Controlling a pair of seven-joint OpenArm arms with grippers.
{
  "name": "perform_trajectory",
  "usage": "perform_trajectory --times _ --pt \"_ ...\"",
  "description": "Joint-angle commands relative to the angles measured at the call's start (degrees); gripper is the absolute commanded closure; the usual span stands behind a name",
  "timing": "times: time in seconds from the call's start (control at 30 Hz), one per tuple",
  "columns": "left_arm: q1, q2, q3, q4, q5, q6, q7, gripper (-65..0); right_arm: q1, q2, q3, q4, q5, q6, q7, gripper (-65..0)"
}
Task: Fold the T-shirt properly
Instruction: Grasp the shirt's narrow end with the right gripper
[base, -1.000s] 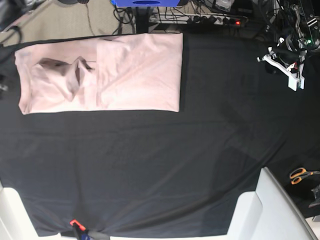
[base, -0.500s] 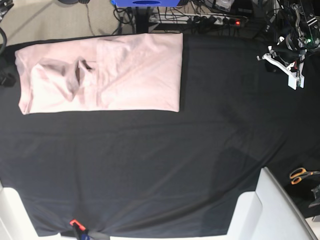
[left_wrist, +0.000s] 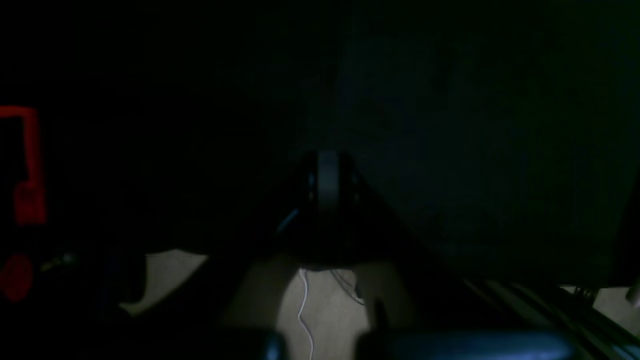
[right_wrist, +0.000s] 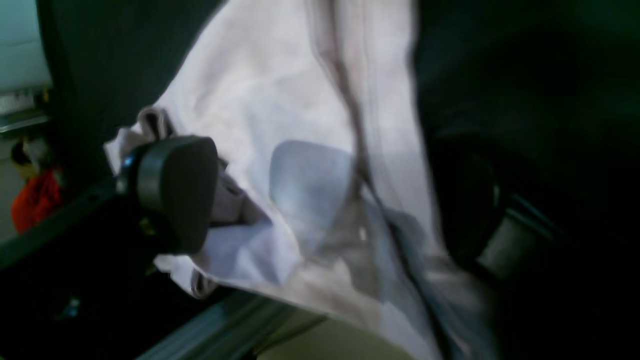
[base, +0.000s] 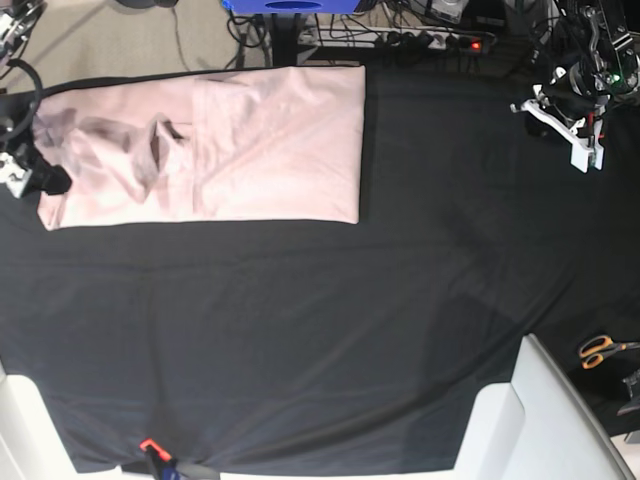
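Observation:
The pale pink T-shirt (base: 250, 145) lies folded into a long rectangle at the back left of the black tablecloth (base: 320, 330), with a rumpled pocket of cloth near its left end. My right gripper (base: 35, 175) is at the shirt's left edge. In the right wrist view it (right_wrist: 320, 200) is open, one dark pad (right_wrist: 175, 190) over the shirt's (right_wrist: 300, 100) corner, with nothing clamped. My left gripper (base: 572, 128) hovers at the far right back, well away from the shirt. In the dark left wrist view its fingers (left_wrist: 327, 190) are pressed together, holding nothing.
Orange-handled scissors (base: 600, 350) lie at the right edge. A white panel (base: 540, 420) covers the front right corner, and an orange clip (base: 150, 447) sits on the front edge. Cables and a power strip (base: 430, 40) run behind the table.
My right gripper has come into the base view at the shirt's left edge, with its jaws spread wider. The left gripper has shifted slightly towards the back.

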Motion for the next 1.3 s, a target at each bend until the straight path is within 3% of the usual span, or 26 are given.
perform_trajectory --times 0.0,0.37,0.53,0.7,0.87,0.93,1.13,1.27 --pt "0.14 -0.8 -0.32 0.79 -0.52 -0.09 -0.77 0.0 -0.1 -1.25 -1.41 -0.52 -2.82 -0.47 -2.24 -64.7" --pt "0.14 -0.71 -0.32 0.79 -0.52 -0.09 -0.77 0.0 -2.39 -2.13 -2.03 0.01 -2.82 -0.47 -7.69 -64.4" --pt "-0.12 -0.62 -0.32 0.79 -0.52 -0.09 -0.77 0.0 -4.41 -3.63 -1.94 6.78 -2.47 -0.47 -11.47 -56.7" --pt "-0.12 -0.54 -0.32 0.79 -0.52 -0.09 -0.77 0.0 -7.4 -5.3 -2.47 12.84 5.53 -0.47 -14.29 -55.1" --pt "0.05 -0.54 -0.32 0.79 -0.52 -0.09 -0.77 0.0 -7.05 -5.3 -2.38 12.58 5.62 -0.47 -14.11 -54.6" --pt "0.05 -0.54 -0.32 0.79 -0.52 -0.09 -0.77 0.0 -6.35 -5.3 -2.38 12.58 5.62 -0.47 -14.11 -49.1" --pt "0.05 -0.54 -0.23 0.79 -0.52 -0.09 -0.68 0.0 -4.94 -5.47 -2.38 12.58 5.53 -0.47 -14.11 -17.7" --pt "0.05 -0.54 -0.23 0.79 -0.52 -0.09 -0.68 0.0 -3.8 -5.3 -2.38 12.93 5.53 -0.47 -14.11 -4.7"
